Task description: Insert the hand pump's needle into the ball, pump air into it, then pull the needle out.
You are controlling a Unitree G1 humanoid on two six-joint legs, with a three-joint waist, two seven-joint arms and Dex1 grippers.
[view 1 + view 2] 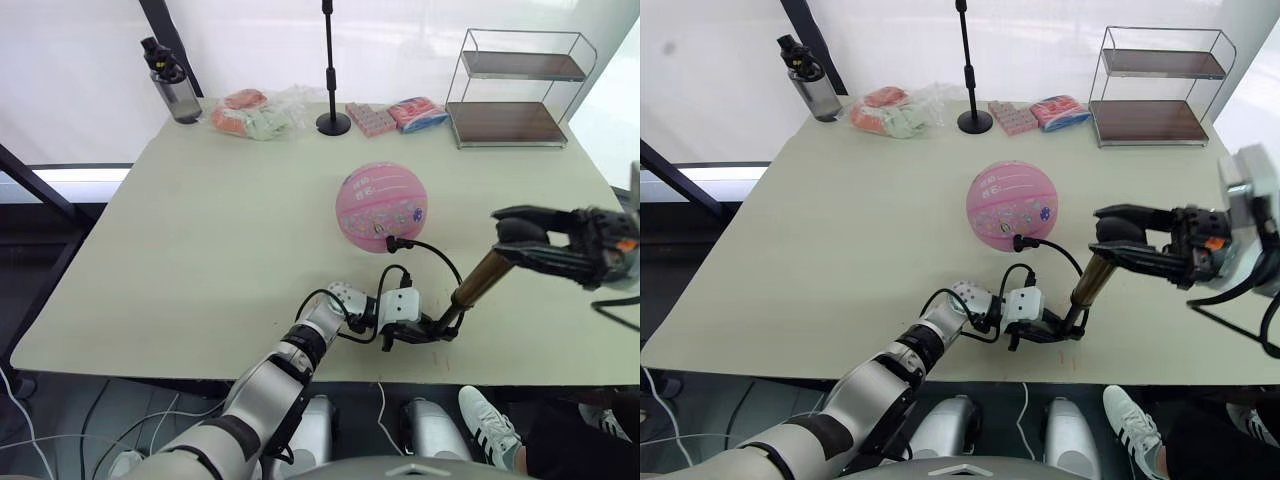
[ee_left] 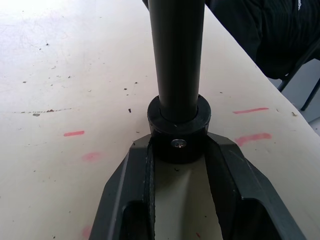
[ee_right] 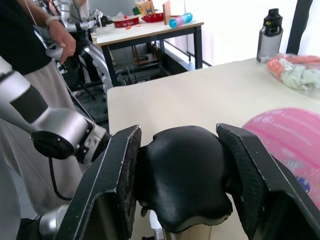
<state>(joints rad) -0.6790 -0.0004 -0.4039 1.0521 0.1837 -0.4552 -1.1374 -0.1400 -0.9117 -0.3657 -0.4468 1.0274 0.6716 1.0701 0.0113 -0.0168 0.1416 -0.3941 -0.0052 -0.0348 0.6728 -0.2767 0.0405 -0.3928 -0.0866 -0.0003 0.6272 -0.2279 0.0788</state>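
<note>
Bright, even daylight comes through the white backdrop behind the desk (image 1: 200,250), which is blown out to near pure white in the head views. Shadows are soft and short: a faint one lies under the ball (image 1: 381,207). In the wrist views the near pincer fingers (image 3: 112,200) look slightly soft, and the background room is a little hazy.

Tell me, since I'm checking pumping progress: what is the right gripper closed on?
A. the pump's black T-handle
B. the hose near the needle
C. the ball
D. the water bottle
A: the right gripper has its two fingers clamped on either side of the black T-handle atop the tilted hand pump, while the left gripper grips the pump's base.
</note>
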